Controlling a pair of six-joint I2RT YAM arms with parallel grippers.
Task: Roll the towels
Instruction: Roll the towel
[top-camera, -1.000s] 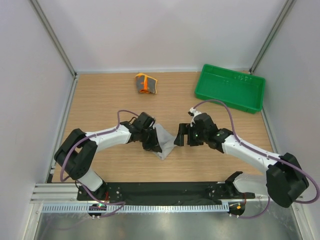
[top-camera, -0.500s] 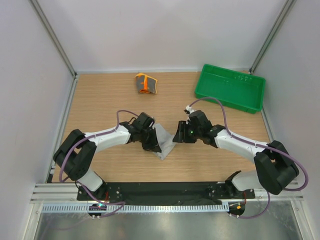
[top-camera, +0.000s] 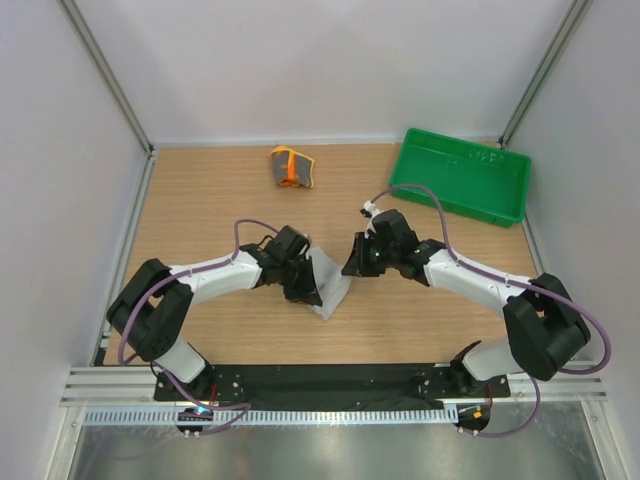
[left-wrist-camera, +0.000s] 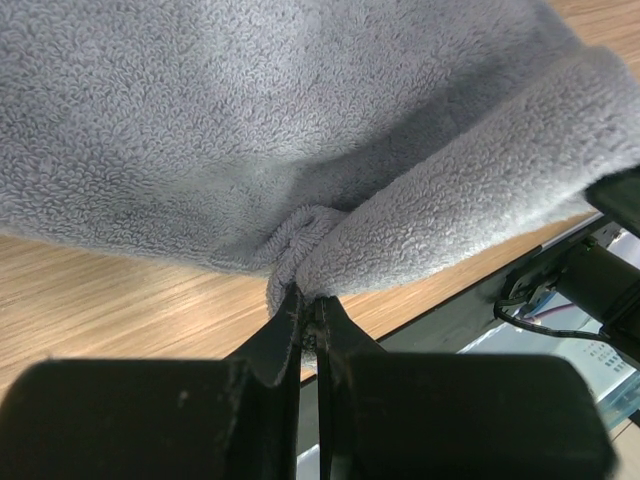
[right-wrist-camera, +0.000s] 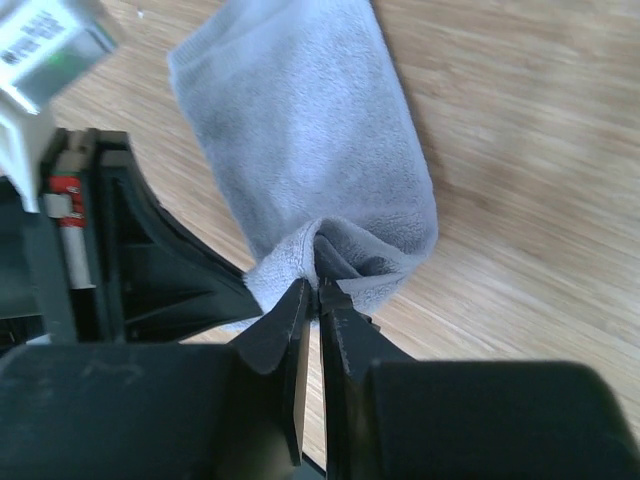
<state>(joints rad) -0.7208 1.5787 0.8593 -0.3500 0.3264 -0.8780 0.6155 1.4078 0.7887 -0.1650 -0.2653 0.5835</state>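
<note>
A plain light grey towel (top-camera: 330, 282) lies partly rolled on the wooden table, between my two grippers. My left gripper (top-camera: 306, 287) is shut on its left edge; in the left wrist view the fingertips (left-wrist-camera: 308, 296) pinch a fold of grey towel (left-wrist-camera: 300, 130). My right gripper (top-camera: 351, 266) is at the towel's right end. In the right wrist view its jaws (right-wrist-camera: 318, 285) stand nearly together, pinching the rolled end of the grey towel (right-wrist-camera: 300, 130). The grey towel with orange trim lies bunched at the back of the table, away from both grippers.
A green plastic tray (top-camera: 505, 200) stands at the back right, close behind the right arm. White walls enclose the table on three sides. A black base rail (top-camera: 330, 380) runs along the near edge. The left arm's black body (right-wrist-camera: 120, 260) shows beside the towel in the right wrist view.
My right gripper has moved left to the grey towel's end and gone from open to shut on it. The left gripper has kept its hold and stayed in place.
</note>
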